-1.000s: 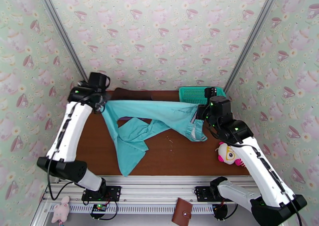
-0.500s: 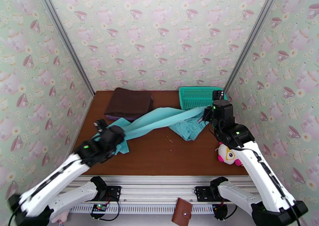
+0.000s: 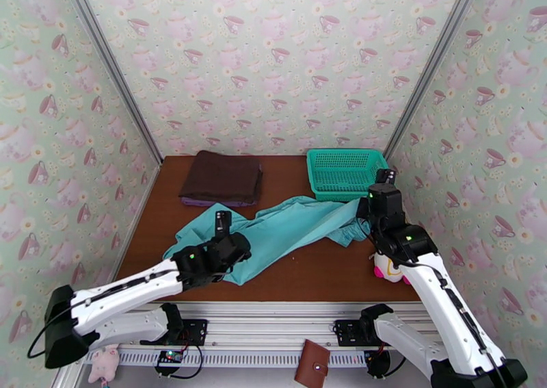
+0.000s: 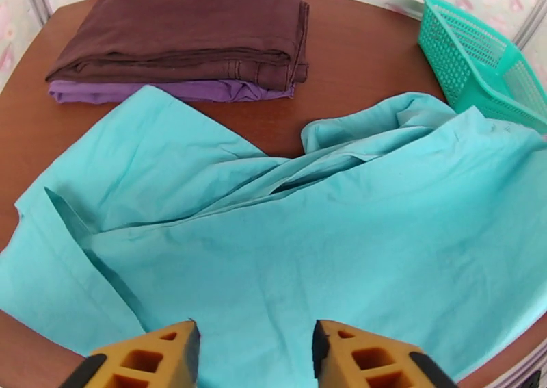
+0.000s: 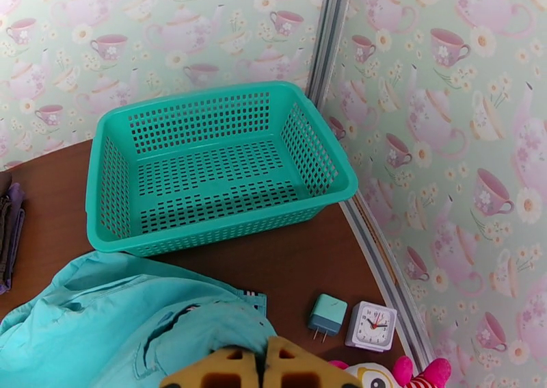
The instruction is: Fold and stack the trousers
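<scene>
The turquoise trousers (image 3: 287,228) lie crumpled across the middle of the brown table (image 3: 321,273), stretching from the left front toward the right. Over their left part, my left gripper (image 3: 222,220) points away from me. In the left wrist view its yellow fingers (image 4: 157,355) stand apart above the flat cloth (image 4: 342,232), and the left gripper (image 4: 256,355) holds nothing. My right gripper (image 3: 362,210) is at the trousers' right end. In the right wrist view the right gripper (image 5: 263,369) is shut on a bunch of the teal cloth (image 5: 102,314).
A dark brown folded cloth (image 3: 222,177) rests on a purple one at the back left. A teal mesh basket (image 3: 345,170) stands at the back right. Beside the right arm sit a plush toy (image 3: 386,266), a small clock (image 5: 369,324) and a charger (image 5: 327,314).
My left arm swung from the back left to the front, carrying the trouser end with it, and its jaws have opened. The right gripper sank slightly and stays shut on the cloth.
</scene>
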`<action>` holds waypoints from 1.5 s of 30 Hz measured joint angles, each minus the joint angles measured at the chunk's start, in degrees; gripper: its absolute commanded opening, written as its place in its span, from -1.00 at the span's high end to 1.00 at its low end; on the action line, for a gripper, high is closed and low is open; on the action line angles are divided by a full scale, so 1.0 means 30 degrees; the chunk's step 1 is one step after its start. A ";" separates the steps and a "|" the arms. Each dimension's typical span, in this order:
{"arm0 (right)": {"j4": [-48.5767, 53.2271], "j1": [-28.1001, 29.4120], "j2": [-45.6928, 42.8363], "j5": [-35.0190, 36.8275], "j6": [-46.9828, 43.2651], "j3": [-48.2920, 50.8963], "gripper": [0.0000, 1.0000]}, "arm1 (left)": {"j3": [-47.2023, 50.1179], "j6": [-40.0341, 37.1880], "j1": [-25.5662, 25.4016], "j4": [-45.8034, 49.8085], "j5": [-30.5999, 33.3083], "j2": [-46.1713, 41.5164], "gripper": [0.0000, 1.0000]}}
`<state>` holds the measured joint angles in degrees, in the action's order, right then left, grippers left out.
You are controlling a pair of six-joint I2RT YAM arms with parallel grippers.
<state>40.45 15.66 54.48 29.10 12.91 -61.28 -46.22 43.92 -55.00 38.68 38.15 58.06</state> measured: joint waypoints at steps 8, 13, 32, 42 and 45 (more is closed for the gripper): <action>-0.0240 0.0000 -0.1450 -0.2754 0.0794 0.2273 1.00 | -0.0197 -0.1027 1.0535 0.0692 -0.3016 0.1173 -0.28; -0.0554 0.0000 -0.1698 -0.3512 0.1071 0.2929 1.00 | -0.4080 -0.1749 1.2925 0.2769 -0.4561 0.8837 -0.25; -0.1049 0.0000 -0.2164 -0.4444 0.1137 0.3191 1.00 | -0.4838 -0.2856 1.3988 0.4364 -0.6324 1.1919 0.94; -0.1086 0.0000 -0.1239 -0.4809 0.1137 0.2812 1.00 | -0.4670 -0.3490 1.5540 0.5457 -0.7249 0.7512 1.00; -0.0670 0.0000 0.0845 -0.5362 0.1137 0.0845 1.00 | -0.6448 -0.3752 1.7493 0.5858 -0.8364 0.5486 1.00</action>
<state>38.44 15.66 57.01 13.02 16.32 -58.74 -65.56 32.67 -2.52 56.25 13.06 74.52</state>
